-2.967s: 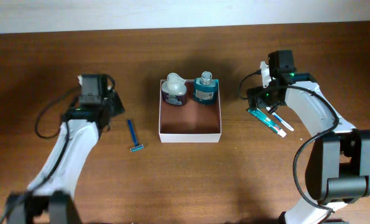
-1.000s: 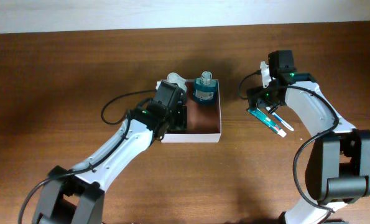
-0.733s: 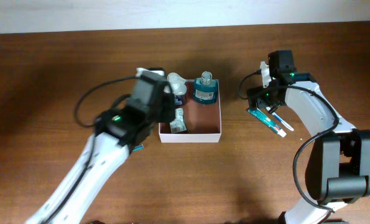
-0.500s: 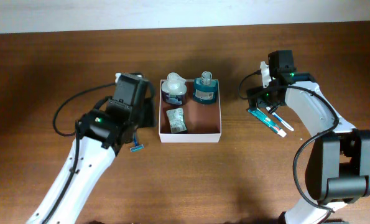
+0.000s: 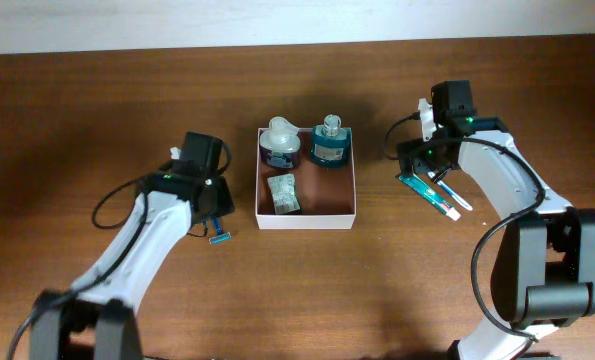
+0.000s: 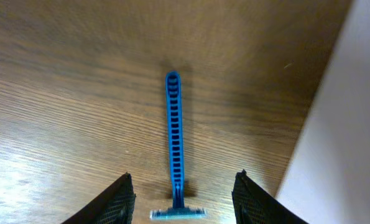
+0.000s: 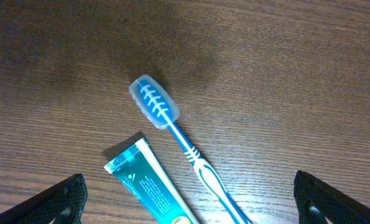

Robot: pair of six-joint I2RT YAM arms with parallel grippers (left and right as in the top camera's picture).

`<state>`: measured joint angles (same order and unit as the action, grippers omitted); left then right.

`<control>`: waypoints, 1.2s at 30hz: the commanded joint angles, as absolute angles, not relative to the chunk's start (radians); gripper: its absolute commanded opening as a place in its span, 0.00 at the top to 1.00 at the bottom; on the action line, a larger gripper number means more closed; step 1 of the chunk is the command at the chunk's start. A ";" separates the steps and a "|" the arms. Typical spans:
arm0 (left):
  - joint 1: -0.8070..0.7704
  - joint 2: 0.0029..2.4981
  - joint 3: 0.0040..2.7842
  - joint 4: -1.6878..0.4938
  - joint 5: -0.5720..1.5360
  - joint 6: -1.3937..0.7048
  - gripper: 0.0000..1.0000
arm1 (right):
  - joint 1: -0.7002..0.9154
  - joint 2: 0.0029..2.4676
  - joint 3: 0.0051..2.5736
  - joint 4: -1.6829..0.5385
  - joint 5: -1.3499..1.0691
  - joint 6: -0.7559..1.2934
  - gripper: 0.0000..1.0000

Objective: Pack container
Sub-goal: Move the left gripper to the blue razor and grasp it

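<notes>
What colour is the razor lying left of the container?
The razor is blue; the left wrist view shows it best.

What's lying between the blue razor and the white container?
Only bare table; the left wrist view shows plain wood between the razor and the container wall.

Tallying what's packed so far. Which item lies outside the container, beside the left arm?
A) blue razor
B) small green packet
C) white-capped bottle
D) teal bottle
A: the blue razor lies on the table outside the container, below the open left gripper.
</notes>
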<state>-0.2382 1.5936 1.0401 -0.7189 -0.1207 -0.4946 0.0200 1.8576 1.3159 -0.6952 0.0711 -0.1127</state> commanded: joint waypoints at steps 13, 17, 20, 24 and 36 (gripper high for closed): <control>-0.234 1.844 1.021 -0.658 -0.101 -0.508 0.65 | 0.017 1.841 1.311 -0.695 0.080 -0.116 0.01; -0.234 1.844 1.021 -0.658 -0.102 -0.507 0.73 | 0.017 1.841 1.311 -0.695 0.080 -0.116 0.01; -0.231 1.844 1.021 -0.658 -0.102 -0.506 0.79 | 0.017 1.841 1.311 -0.695 0.080 -0.116 0.01; -0.225 1.843 1.022 -0.658 -0.102 -0.493 0.80 | 0.017 1.841 1.311 -0.695 0.080 -0.116 0.01; -0.220 1.781 1.034 -0.657 -0.139 -0.423 0.91 | 0.017 1.841 1.311 -0.695 0.080 -0.116 0.01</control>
<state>-0.2329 1.8088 1.0321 -0.6533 -0.0967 -0.4660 0.0200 1.8576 1.3159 -0.6952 0.0711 -0.1123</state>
